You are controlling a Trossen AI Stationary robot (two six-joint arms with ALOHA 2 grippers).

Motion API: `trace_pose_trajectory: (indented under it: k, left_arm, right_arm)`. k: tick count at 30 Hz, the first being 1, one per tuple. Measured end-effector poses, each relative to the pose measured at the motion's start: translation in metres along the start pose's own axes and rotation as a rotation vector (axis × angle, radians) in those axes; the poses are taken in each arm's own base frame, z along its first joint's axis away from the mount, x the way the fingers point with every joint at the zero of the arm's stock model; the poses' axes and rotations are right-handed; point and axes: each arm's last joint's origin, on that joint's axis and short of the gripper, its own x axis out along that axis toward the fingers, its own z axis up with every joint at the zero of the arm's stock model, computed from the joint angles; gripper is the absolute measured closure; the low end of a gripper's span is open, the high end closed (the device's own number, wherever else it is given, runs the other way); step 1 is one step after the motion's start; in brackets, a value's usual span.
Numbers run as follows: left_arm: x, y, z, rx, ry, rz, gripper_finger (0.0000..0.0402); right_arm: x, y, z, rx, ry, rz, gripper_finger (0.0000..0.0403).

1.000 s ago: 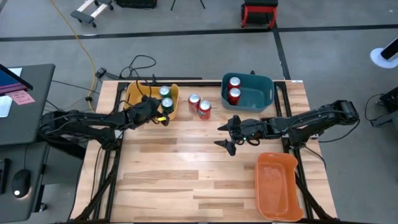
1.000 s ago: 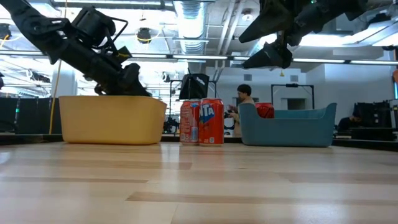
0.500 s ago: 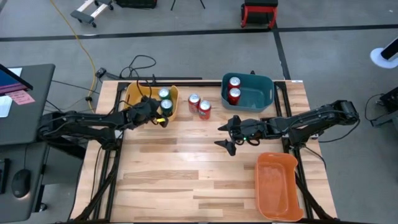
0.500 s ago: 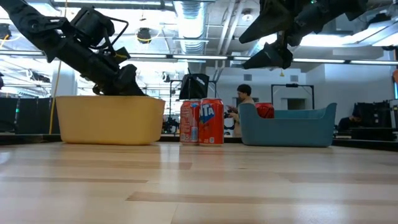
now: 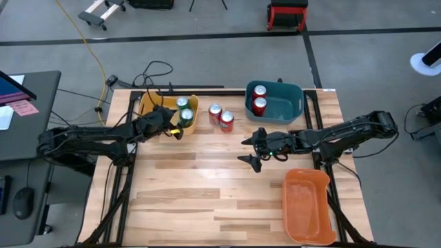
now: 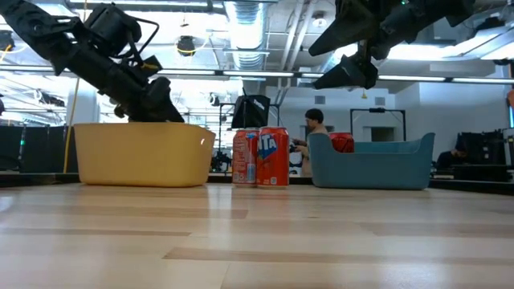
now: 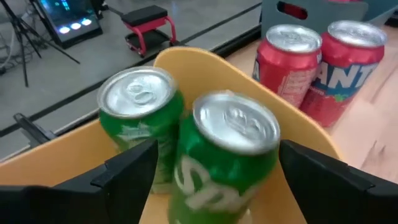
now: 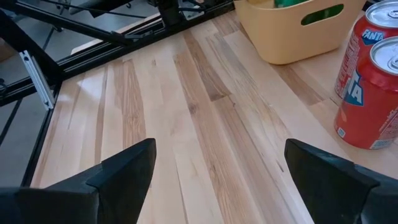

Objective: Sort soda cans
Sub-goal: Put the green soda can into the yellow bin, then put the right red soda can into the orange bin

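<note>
Left gripper [image 7: 214, 180], your working pincer, hangs over the yellow bin [image 5: 150, 105], fingers spread wide on either side of a green soda can [image 7: 225, 155] without touching it; a second green can [image 7: 140, 118] stands just beside. Two red cans [image 5: 221, 117] stand between that bin and the blue bin [image 5: 288, 103], which holds two more red cans [image 5: 259, 98]. Your right gripper [image 5: 252, 149] waits open over mid-table.
</note>
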Motion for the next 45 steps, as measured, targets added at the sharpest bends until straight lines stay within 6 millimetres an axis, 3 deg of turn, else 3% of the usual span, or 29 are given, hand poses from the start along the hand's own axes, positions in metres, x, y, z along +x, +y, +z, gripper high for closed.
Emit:
trace_pose_trajectory:
  k: [9, 17, 25, 29, 37, 45]
  left_arm:
    - [0.0, 0.0, 0.002, -0.012, -0.014, -0.012, 0.007]
    - [-0.02, 0.001, 0.015, -0.03, -0.119, -0.052, 0.007]
    - [-0.053, 0.001, 0.033, -0.085, -0.288, -0.22, 0.007]
    - [-0.065, -0.009, 0.035, -0.083, -0.33, -0.333, 0.007]
    - [-0.062, -0.038, 0.001, -0.112, -0.388, -0.493, 0.007]
    - [-0.061, -0.063, -0.032, -0.06, -0.261, -0.552, 0.007]
  right_arm:
    - [0.0, 0.0, 0.0, 0.0, 0.0, 0.0, 0.0026]
    - [0.002, -0.006, 0.002, 0.007, -0.014, -0.049, 0.0026]
    - [0.035, -0.021, -0.004, 0.003, -0.042, -0.148, 0.0026]
    - [0.045, -0.034, 0.007, -0.003, -0.138, -0.163, 0.0026]
    - [0.044, -0.068, 0.047, 0.024, -0.151, -0.147, 0.0026]
    - [0.05, -0.085, 0.064, -0.068, -0.022, -0.2, 0.0026]
